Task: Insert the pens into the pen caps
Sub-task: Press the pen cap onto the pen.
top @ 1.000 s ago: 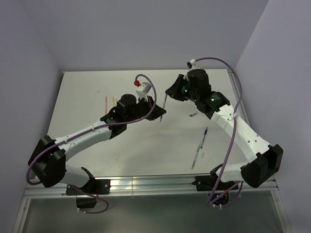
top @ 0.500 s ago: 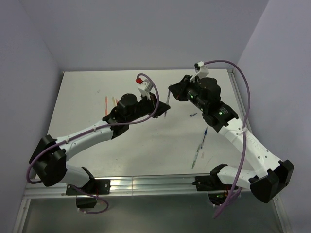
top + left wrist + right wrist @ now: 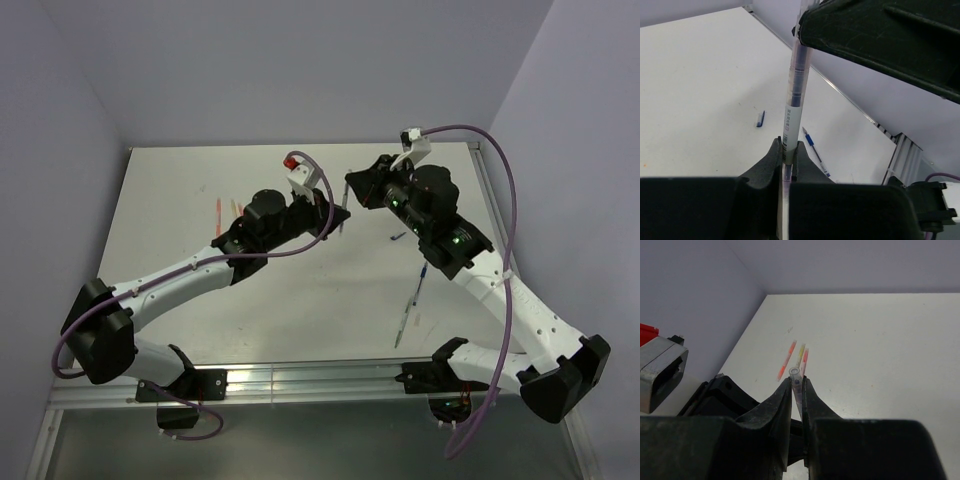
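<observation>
Pen (image 3: 795, 95), clear-barrelled, near upright in the air over mid-table, pinched at both ends. Left gripper (image 3: 786, 150) is clamped tight on its lower end, right gripper (image 3: 796, 385) closed on the upper. This two-ended hold probably lets you press along the axis to seat a cap, though no seam is discernible. Dark blue cap (image 3: 760, 119) and blue pen (image 3: 815, 150) lie well below toward the table's (image 3: 180, 200) right edge, three coloured pens (image 3: 800, 354) far left. You have open room between.

White-shelled left arm (image 3: 175, 275) and right arm (image 3: 530, 320), black joints, looping purple cables (image 3: 455, 126), matte black left pincer (image 3: 788, 155) and right pincer (image 3: 796, 385).
</observation>
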Controlling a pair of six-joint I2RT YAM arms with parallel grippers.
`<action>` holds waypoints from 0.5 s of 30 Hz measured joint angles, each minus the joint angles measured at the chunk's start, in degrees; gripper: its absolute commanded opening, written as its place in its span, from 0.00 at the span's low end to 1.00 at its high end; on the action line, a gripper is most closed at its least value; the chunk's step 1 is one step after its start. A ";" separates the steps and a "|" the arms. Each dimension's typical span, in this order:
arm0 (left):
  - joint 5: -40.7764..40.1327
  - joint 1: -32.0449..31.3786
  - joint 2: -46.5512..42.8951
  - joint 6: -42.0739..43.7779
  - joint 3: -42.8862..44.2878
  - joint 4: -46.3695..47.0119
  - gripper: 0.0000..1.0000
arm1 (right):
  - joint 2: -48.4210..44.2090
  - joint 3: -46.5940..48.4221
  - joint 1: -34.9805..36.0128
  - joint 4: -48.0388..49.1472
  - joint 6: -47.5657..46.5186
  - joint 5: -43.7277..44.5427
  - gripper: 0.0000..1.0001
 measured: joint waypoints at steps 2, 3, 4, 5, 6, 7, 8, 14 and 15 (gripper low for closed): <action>-0.85 -0.11 0.00 1.14 0.22 -0.76 0.00 | 0.02 0.07 0.52 -0.22 -0.22 0.33 0.00; -1.25 -0.17 0.00 1.73 0.26 -1.07 0.00 | 0.07 0.11 0.90 -0.35 -0.42 0.57 0.00; -1.62 -0.22 0.02 2.19 0.44 -1.51 0.00 | 0.11 0.20 1.29 -0.52 -0.61 0.98 0.00; -2.05 -0.31 0.04 2.69 0.66 -2.05 0.00 | 0.20 0.28 1.66 -0.66 -0.76 1.40 0.00; -2.56 -0.37 0.07 3.23 0.87 -2.67 0.00 | 0.28 0.44 2.01 -0.92 -0.90 1.75 0.00; -3.08 -0.48 0.07 3.65 1.03 -3.02 0.00 | 0.37 0.63 2.49 -1.16 -1.05 2.34 0.00; -3.74 -0.63 0.07 4.22 1.22 -3.61 0.00 | 0.52 0.98 2.95 -1.70 -1.11 3.10 0.00; -11.04 -0.28 0.17 6.03 2.38 -3.34 0.00 | 1.51 3.06 6.05 -7.87 -0.46 5.01 0.00; -12.63 0.26 0.17 6.08 2.93 -2.86 0.00 | 1.62 3.06 6.86 -9.81 -0.28 5.03 0.00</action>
